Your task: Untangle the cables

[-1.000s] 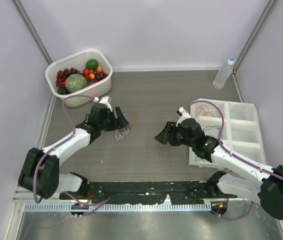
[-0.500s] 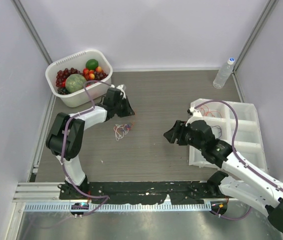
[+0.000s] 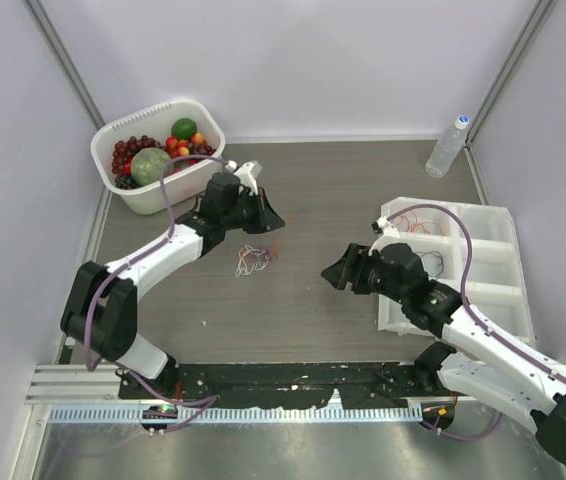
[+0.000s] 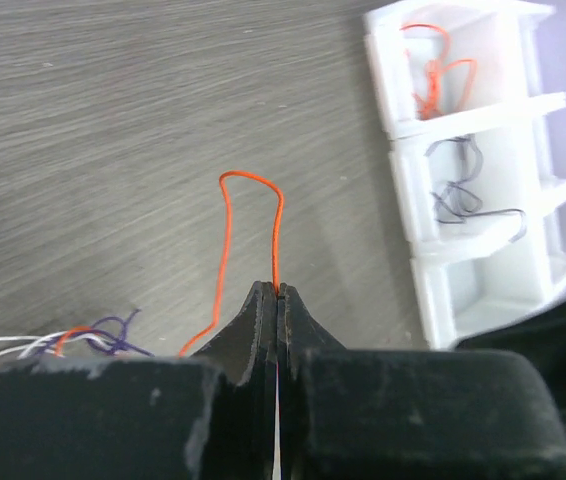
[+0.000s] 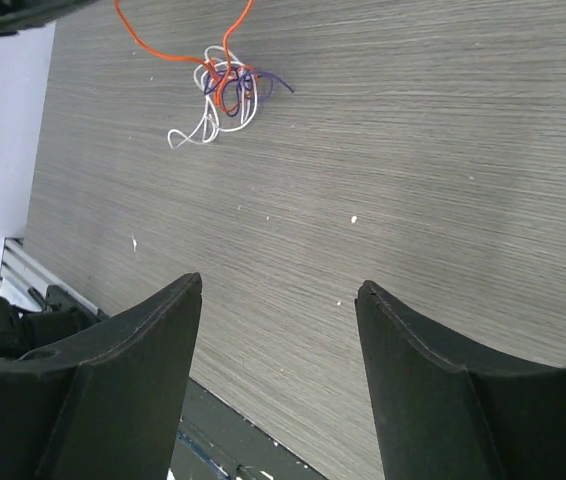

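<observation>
The cables (image 3: 252,261) lie in a small tangle on the table (image 3: 363,190), left of centre. From above the strands are too thin to tell apart. The right wrist view shows white, orange and purple loops knotted together. In the left wrist view the gripper's body cuts off most of the tangle at 8 o'clock. One orange wire (image 4: 226,215) rises from the tangle in a narrow loop. Its end is pinched in the left gripper (image 4: 277,292), whose jaws are pressed together on it, at 1 o'clock of the tangle. The right gripper (image 5: 278,290) hangs at 3 o'clock of the tangle, well apart from it, with its fingers spread wide and holding nothing.

The right arm covers the near-left part of the white tray (image 3: 491,262), at 3 o'clock on the table. One compartment holds a second orange wire (image 4: 431,75), and the next holds dark wires (image 4: 458,190). A basket (image 3: 148,112) of fruit (image 3: 151,165) stands at 11 o'clock, and a bottle (image 3: 447,147) at 1 o'clock.
</observation>
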You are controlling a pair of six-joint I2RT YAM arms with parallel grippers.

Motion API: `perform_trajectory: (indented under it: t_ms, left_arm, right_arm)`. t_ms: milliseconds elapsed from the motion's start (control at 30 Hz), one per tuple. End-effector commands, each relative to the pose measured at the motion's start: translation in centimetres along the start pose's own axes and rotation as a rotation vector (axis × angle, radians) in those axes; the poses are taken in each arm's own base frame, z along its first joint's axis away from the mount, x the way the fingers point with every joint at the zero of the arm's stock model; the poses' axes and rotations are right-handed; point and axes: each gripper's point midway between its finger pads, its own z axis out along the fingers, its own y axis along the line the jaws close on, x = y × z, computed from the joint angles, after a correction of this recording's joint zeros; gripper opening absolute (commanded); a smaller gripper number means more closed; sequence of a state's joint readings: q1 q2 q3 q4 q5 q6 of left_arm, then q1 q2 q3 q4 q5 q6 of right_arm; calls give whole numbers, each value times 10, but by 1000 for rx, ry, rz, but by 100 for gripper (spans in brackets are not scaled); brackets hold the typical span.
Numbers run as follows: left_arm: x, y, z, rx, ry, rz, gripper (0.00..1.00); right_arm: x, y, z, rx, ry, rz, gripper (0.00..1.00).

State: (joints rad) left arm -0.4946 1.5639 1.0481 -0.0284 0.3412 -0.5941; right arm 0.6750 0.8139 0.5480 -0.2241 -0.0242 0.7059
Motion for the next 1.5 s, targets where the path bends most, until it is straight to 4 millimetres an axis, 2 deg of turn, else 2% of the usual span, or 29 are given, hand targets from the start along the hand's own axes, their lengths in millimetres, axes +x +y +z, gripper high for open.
perform_trajectory:
  t_ms: [0, 33, 67, 100, 133, 233, 267, 300, 333, 367, 400, 467, 600, 700, 800, 833, 867, 933, 1133, 1233, 1300, 1333, 1367, 1400, 1467]
  left_arm:
    - [-36, -78, -43, 197, -109, 35, 0]
    - [-40, -90, -54, 206, -114, 29, 0]
    - [-45, -101, -66, 216, -127, 19, 0]
    - [-53, -113, -78, 233, -152, 11, 0]
    - [-60, -125, -91, 259, -176, 2, 0]
    - [-76, -153, -124, 336, -237, -20, 0]
    - [-81, -164, -136, 368, -252, -9, 0]
    - [-85, -172, -146, 395, -263, 1, 0]
    - [-89, -179, -155, 412, -274, 7, 0]
    - [-91, -186, -162, 429, -285, 17, 0]
    - [-94, -191, -169, 444, -297, 28, 0]
    - [-98, -199, -179, 469, -314, 41, 0]
    - [-100, -220, -194, 576, -311, 20, 0]
    - [-107, -233, -203, 652, -340, 3, 0]
    - [-110, -237, -208, 667, -354, -6, 0]
    - [-111, -237, -211, 669, -363, -4, 0]
    - [-111, -237, -213, 669, -367, -4, 0]
    - [-111, -238, -216, 674, -375, 3, 0]
    - [-109, -238, -221, 677, -387, 10, 0]
    - [-109, -239, -224, 684, -387, 9, 0]
    - [-108, -240, -224, 687, -378, 6, 0]
    - [-107, -241, -224, 686, -371, 3, 0]
    - [-107, -240, -224, 681, -366, 1, 0]
    - [-107, -240, -222, 677, -362, -1, 0]
    - [-107, -240, -222, 679, -356, -8, 0]
  right_arm:
    - [-12, 35, 4, -168, -63, -12, 70]
    - [-8, 37, 8, -172, -52, -26, 72]
    - [-17, 48, 9, -219, -94, -45, 73]
    - [-14, 52, 14, -232, -84, -63, 74]
    - [-22, 63, 14, -272, -114, -72, 74]
    - [-31, 95, 18, -354, -153, -123, 74]
    - [-43, 108, 16, -375, -183, -136, 74]
    - [-41, 108, 20, -340, -189, -183, 74]
    - [-58, 121, 17, -317, -236, -199, 74]
    - [-62, 117, 17, -246, -261, -241, 74]
    - [-75, 124, 13, -229, -299, -253, 74]
    - [-89, 121, 10, -172, -344, -270, 74]
    - [-98, 124, 11, -153, -366, -282, 75]
    - [-94, 133, 13, -213, -363, -267, 75]
    - [-84, 145, 15, -306, -346, -260, 75]
    - [-76, 143, 17, -317, -332, -261, 75]
    - [-75, 150, 12, -370, -337, -253, 75]
    - [-64, 149, 12, -407, -311, -247, 74]
    - [-53, 132, 16, -351, -291, -252, 74]
    - [-67, 112, 11, -214, -344, -265, 74]
    - [-77, 112, 4, -182, -358, -293, 74]
    - [-87, 121, -3, -193, -375, -294, 74]
    - [-85, 118, -3, -172, -352, -309, 74]
    - [-94, 127, -8, -182, -366, -320, 74]
    - [-97, 135, -13, -205, -358, -344, 74]
